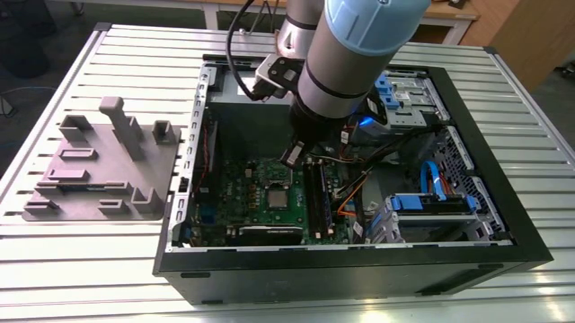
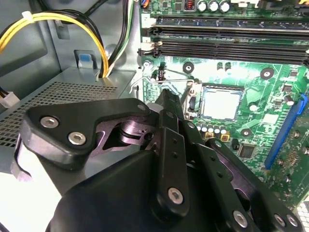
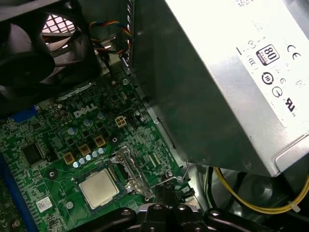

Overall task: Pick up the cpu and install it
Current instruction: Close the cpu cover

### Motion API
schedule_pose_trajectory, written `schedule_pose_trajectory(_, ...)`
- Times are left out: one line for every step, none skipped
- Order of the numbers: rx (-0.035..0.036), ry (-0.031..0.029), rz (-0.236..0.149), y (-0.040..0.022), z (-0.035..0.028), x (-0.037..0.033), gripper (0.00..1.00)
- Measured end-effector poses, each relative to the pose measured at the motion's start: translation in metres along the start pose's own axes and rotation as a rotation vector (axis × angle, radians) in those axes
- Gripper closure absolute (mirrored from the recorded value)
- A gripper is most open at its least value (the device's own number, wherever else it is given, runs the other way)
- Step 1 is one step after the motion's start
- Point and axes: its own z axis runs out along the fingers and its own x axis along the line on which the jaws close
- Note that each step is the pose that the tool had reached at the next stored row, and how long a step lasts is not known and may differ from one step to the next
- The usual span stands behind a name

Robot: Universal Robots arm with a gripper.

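The cpu (image 1: 277,197) lies flat in its socket on the green motherboard (image 1: 241,195), silver top up. It appears in both wrist views (image 2: 221,104) (image 3: 99,188). The socket's metal frame (image 3: 128,166) stands open beside the chip, and a thin wire lever (image 2: 169,79) runs past that edge. My gripper (image 1: 295,156) hangs inside the case just above the board, its fingers pressed together into one tip (image 2: 166,96) at the socket's lever side, a short way off the cpu. I see nothing held between the fingers. The tip (image 3: 166,193) sits close to the lever's hooked end.
The open black computer case (image 1: 269,269) lies on a slatted metal table. The grey power supply (image 3: 227,82) with yellow cables (image 2: 58,19) is close beside the gripper. Black RAM slots (image 2: 227,36), a fan (image 3: 29,53) and blue drive bays (image 1: 431,202) surround the board. A grey fixture (image 1: 104,168) stands at the exterior view's left.
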Motion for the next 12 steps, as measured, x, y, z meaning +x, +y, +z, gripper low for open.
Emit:
schedule_pose_trajectory(-0.0001,0.0000,0.000,-0.0002,-0.0001,0.0005,0.90)
schedule_pose_trajectory(-0.0001,0.0000,0.000,-0.0005,-0.0002,0.0009,0.90)
schedule_pose_trajectory(-0.0001,0.0001,-0.001,-0.0008,-0.0004,0.0014,0.90)
schedule_pose_trajectory(-0.0001,0.0001,-0.001,-0.0010,-0.0004,0.0019,0.90)
schedule_pose_trajectory(-0.0001,0.0001,-0.001,-0.0012,-0.0005,0.0022,0.90)
schedule_pose_trajectory(-0.0002,0.0001,-0.001,-0.0014,-0.0006,0.0026,0.90)
schedule_pose_trajectory(-0.0001,0.0002,-0.001,-0.0016,-0.0007,0.0029,0.90)
schedule_pose_trajectory(-0.0001,0.0002,-0.001,-0.0017,-0.0008,0.0031,0.90)
schedule_pose_trajectory(-0.0002,0.0001,-0.001,-0.0020,-0.0008,0.0035,0.90)
schedule_pose_trajectory(-0.0002,0.0002,-0.001,-0.0022,-0.0010,0.0039,0.90)
schedule_pose_trajectory(-0.0002,0.0001,-0.001,-0.0024,-0.0010,0.0043,0.90)
schedule_pose_trajectory(-0.0001,0.0002,-0.001,-0.0026,-0.0012,0.0047,0.90)
